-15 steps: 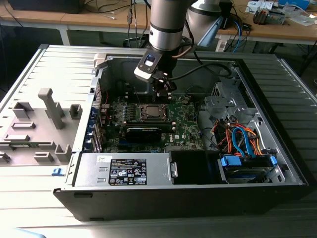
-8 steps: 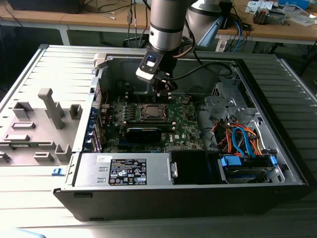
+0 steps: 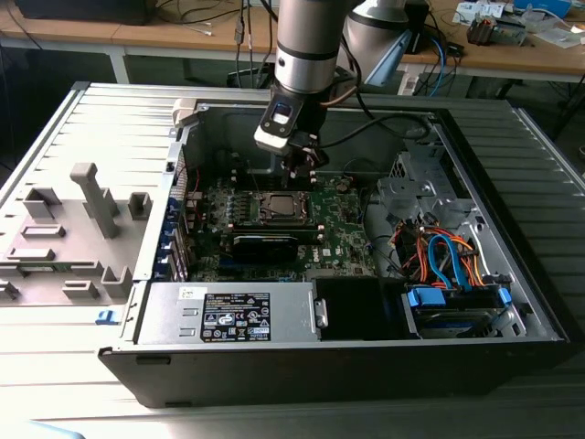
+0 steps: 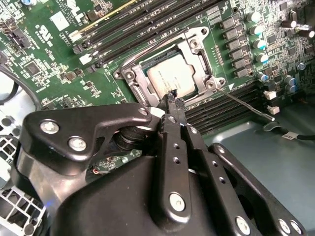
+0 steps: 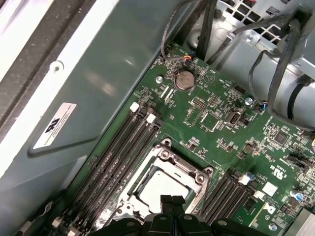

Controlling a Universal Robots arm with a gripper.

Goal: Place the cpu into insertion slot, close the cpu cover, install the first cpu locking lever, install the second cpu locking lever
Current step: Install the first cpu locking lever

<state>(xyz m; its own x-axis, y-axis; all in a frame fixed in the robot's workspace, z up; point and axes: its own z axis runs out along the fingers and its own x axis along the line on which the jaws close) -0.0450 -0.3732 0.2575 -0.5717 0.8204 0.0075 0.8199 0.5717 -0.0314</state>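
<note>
- One black claw has its tips squeezed together, holding nothing, just beside the silver frame cover.
- Under that cover the pale grey square chip lies in its silver-rimmed socket.
- Beside it a thin wire lever sticks out loose; the tips could slip and scratch the green board.

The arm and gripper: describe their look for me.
The arm is a silver-grey cylinder with a dark band. A pale box sits at its wrist, with a black cable trailing off. The gripper is matte black linkage bars studded with silver screws.
</note>
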